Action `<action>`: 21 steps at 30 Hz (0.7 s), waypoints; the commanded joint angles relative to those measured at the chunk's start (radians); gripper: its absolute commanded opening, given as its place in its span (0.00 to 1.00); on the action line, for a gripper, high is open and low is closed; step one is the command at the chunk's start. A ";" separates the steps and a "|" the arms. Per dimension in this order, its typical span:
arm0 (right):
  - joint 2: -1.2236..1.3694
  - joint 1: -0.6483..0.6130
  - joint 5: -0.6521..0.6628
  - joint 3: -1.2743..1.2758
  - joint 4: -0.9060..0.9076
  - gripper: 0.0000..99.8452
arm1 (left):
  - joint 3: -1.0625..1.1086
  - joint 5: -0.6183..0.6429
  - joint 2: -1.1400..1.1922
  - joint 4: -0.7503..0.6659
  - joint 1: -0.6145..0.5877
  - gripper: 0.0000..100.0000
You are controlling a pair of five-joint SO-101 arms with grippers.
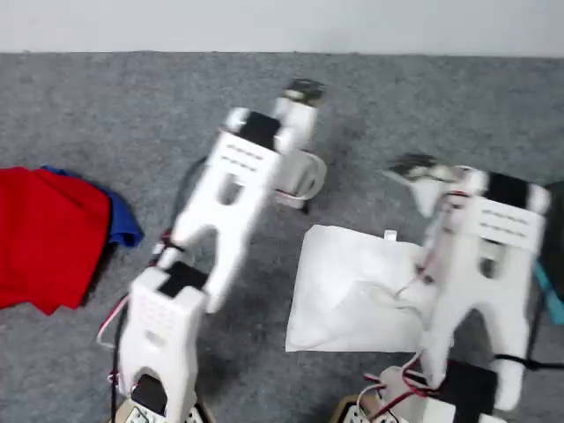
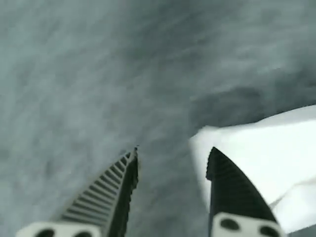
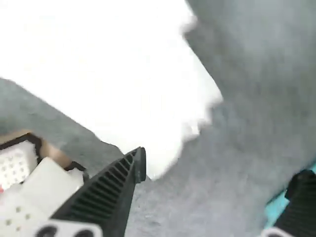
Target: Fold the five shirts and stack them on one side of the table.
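Observation:
A white shirt (image 1: 357, 291) lies partly folded on the grey carpeted table, in front of the right arm (image 1: 480, 229). My right gripper (image 3: 217, 173) hangs open above the edge of the white shirt (image 3: 108, 64), holding nothing. My left gripper (image 2: 173, 158) is open just above the carpet, one fingertip (image 2: 224, 177) beside a corner of the white shirt (image 2: 276, 143). In the high view the left gripper (image 1: 298, 181) sits just beyond the shirt's far left corner. A folded red shirt (image 1: 44, 238) lies at the left edge on top of a blue shirt (image 1: 123, 220).
A teal item (image 1: 551, 295) lies at the right edge, also by my right fingertip (image 3: 276, 205). The arm bases with wires and a connector block (image 3: 29, 182) stand along the near edge. Bare carpet (image 1: 132, 115) stretches across the far side.

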 commanded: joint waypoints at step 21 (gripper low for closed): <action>-0.004 -0.384 -0.018 0.353 -0.196 0.19 | 0.822 -0.221 -0.512 0.029 -0.339 0.22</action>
